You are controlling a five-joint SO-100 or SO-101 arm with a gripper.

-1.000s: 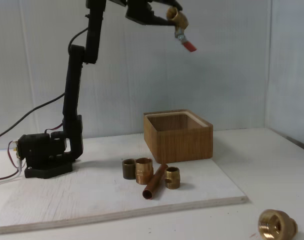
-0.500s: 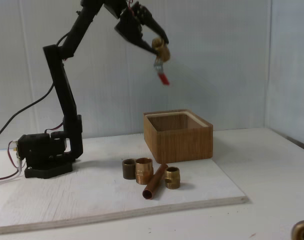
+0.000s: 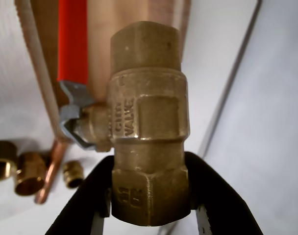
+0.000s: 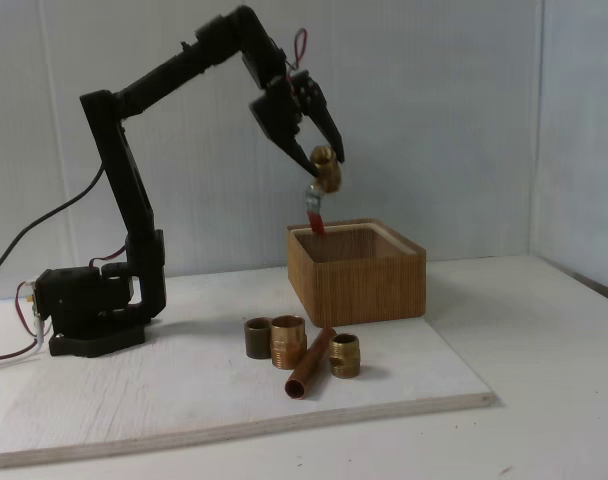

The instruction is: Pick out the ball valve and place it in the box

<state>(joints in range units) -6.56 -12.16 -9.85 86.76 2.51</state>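
Pale blue-grey wall (image 4: 454,120), white table (image 4: 544,330)

Wrist view close, looking down; fixed view front-on, low; both share box (image 4: 356,270).

brass sleeves (image 4: 287,340) | copper tube (image 4: 310,363) | white board (image 4: 134,400)

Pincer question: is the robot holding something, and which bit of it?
Yes. The pincer grips the ball valve by one end of its brass body; the red handle hangs free.
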